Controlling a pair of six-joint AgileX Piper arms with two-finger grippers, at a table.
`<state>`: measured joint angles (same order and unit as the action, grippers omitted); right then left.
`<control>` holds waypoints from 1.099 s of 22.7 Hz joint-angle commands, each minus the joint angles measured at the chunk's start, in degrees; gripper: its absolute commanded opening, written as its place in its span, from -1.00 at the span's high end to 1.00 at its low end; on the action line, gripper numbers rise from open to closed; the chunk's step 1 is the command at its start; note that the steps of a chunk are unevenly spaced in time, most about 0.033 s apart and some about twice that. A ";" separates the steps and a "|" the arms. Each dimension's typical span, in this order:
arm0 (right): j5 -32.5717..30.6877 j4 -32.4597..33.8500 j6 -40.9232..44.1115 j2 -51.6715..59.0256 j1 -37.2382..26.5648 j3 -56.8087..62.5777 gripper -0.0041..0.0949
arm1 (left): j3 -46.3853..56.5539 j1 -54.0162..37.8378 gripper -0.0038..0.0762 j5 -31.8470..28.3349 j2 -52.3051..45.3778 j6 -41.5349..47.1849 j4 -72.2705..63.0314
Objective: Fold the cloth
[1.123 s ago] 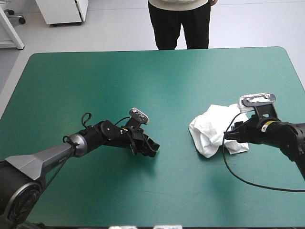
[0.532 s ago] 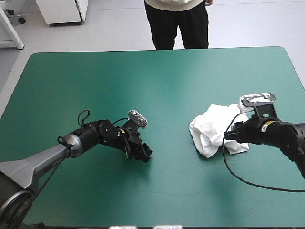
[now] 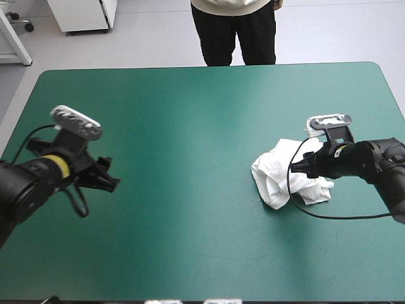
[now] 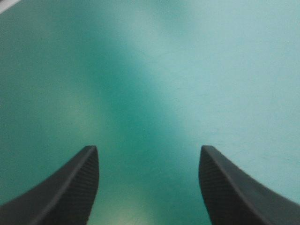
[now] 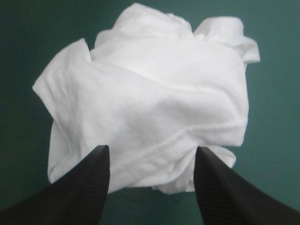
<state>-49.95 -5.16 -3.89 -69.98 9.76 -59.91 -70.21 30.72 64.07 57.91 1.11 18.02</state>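
The T-shirt [image 3: 273, 172] is white, the cover [image 3: 190, 120] teal-green, the fingers [image 5: 80, 193] black.

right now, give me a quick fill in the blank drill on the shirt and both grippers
The crumpled T-shirt lies toward the table's ____ edge.
The right gripper is ____, with the T-shirt just ahead of it.
The left gripper has only the ____ cover ahead of it.
Missing words: right; open; teal-green

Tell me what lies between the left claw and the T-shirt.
Only bare teal-green cover. In the high view, the stretch from the left claw to the crumpled T-shirt holds no object.
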 commanded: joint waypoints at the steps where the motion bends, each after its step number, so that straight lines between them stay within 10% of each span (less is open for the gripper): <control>1: 0.63 -0.19 -0.88 -1.18 0.10 -6.44 -0.12 | -2.25 0.03 -0.23 6.19 -6.89 4.62 7.15; 25: -5.75 -5.34 -6.42 -33.47 0.10 -16.85 -0.11 | -2.74 0.02 -0.23 8.63 -22.11 9.66 9.63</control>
<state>-57.15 -8.63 -8.50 -102.62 9.81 -76.44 -71.48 30.67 71.72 35.05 10.39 26.34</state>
